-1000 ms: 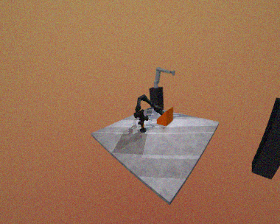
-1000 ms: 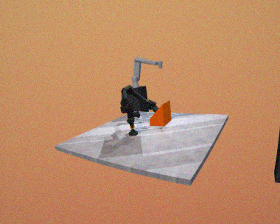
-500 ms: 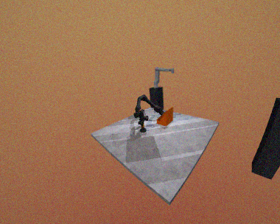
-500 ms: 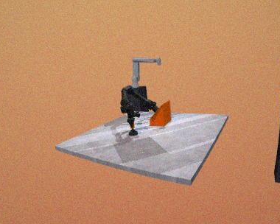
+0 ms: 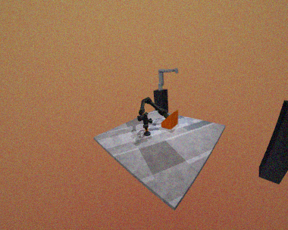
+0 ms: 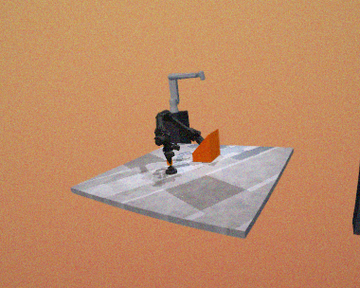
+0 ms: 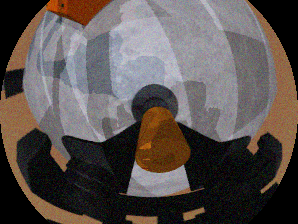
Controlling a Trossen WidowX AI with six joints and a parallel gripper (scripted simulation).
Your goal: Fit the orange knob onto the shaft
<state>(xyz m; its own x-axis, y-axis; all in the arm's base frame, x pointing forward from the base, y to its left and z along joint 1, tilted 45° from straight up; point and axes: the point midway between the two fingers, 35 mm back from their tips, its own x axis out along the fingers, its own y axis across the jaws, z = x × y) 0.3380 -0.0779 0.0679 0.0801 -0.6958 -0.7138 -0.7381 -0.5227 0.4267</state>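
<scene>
My gripper (image 7: 157, 124) (image 5: 146, 127) (image 6: 170, 158) is shut on the orange knob (image 7: 160, 141) (image 6: 169, 162), which points downward. In the wrist view the dark round pedestal (image 7: 154, 100) sits just beyond the knob's tip. In the top and exterior views the pedestal (image 5: 147, 133) (image 6: 171, 171) stands on the grey patterned table (image 5: 173, 159) (image 6: 216, 194), directly under the knob. The shaft itself is hidden behind the knob. I cannot tell whether the knob touches the shaft.
An orange wedge block (image 5: 170, 120) (image 6: 207, 148) stands on the table to the right of the arm. A second, grey robot arm on a dark base (image 5: 161, 96) (image 6: 174, 95) stands behind. A dark slab (image 5: 280, 144) stands off the table at far right.
</scene>
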